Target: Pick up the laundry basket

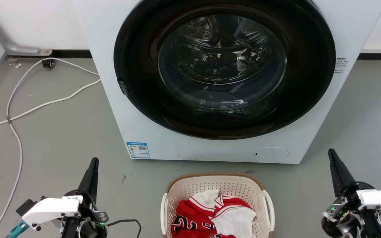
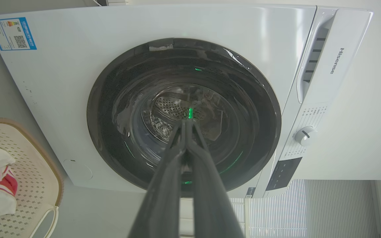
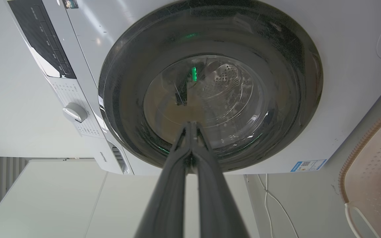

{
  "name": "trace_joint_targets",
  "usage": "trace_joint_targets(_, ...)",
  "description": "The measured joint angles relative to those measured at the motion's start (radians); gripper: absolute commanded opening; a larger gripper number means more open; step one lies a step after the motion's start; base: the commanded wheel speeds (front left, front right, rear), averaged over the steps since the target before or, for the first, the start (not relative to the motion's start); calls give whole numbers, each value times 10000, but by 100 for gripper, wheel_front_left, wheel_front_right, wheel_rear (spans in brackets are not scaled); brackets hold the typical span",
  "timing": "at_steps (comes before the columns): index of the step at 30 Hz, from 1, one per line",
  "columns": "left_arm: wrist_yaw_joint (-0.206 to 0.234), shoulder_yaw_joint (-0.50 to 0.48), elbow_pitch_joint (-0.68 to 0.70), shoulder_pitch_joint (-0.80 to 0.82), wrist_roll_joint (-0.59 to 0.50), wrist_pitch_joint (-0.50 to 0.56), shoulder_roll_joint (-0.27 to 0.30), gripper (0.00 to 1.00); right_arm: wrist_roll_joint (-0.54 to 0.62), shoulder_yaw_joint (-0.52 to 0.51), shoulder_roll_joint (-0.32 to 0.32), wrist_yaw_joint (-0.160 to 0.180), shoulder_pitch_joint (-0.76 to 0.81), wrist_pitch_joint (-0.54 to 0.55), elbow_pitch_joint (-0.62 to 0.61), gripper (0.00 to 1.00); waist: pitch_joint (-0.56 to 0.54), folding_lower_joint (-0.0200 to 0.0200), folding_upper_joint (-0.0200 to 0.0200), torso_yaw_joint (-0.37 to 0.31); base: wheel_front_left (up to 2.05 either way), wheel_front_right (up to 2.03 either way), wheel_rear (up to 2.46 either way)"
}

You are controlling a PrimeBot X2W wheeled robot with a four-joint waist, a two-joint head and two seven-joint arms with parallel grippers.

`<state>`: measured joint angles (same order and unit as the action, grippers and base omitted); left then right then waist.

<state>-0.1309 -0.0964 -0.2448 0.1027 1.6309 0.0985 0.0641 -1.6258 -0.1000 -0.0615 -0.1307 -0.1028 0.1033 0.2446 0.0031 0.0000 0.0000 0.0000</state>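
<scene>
So the laundry basket [image 1: 210, 174] is sitting on the floor [image 1: 61, 142] right in front of the washing machine [image 1: 144, 129], dead centre at the bottom of the head view, with some red and white clothes [image 1: 210, 216] lying in it. The near part is getting cut off by the frame edge, so I can't tell which way its long axis is running.

What everything is hinging on, I reckon: the basket is lying between the two tools, not ahead of either one. The left tool [image 1: 94, 162] is hanging off to the basket's left and the right tool [image 1: 331, 152] off to its right, both well apart from it and both pointing forward at the machine door, not at the basket. Both wrist views are showing the same thing. The left tool [image 2: 186, 123] is aiming at the door glass with the basket rim [image 2: 57, 185] sitting way off to one side, and likewise the right tool [image 3: 190, 125] and the rim [image 3: 354, 155].

Both tools are looking pressed together, fingers touching at the tips, and are holding nothing.

The white grips are facing outward, the left-side handle [image 1: 163, 211] toward the left tool and the right-side handle [image 1: 270, 208] toward the right tool. Neither arm is looking clearly nearer; it's pretty much even. My guess is each tool is going to need to spread its fingers and swing inward and down toward its own handle, so a two-arm lift is looking like the natural call.
</scene>
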Motion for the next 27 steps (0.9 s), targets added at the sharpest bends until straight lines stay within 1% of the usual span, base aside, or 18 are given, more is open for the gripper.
trace_joint_targets(27, 0, -52, -4, 2, -75, 46, -40, 0, 35, -44, 25, 0, -1, 33, 2, 0, 0, 0, 0, 0, 0, 0, 0)
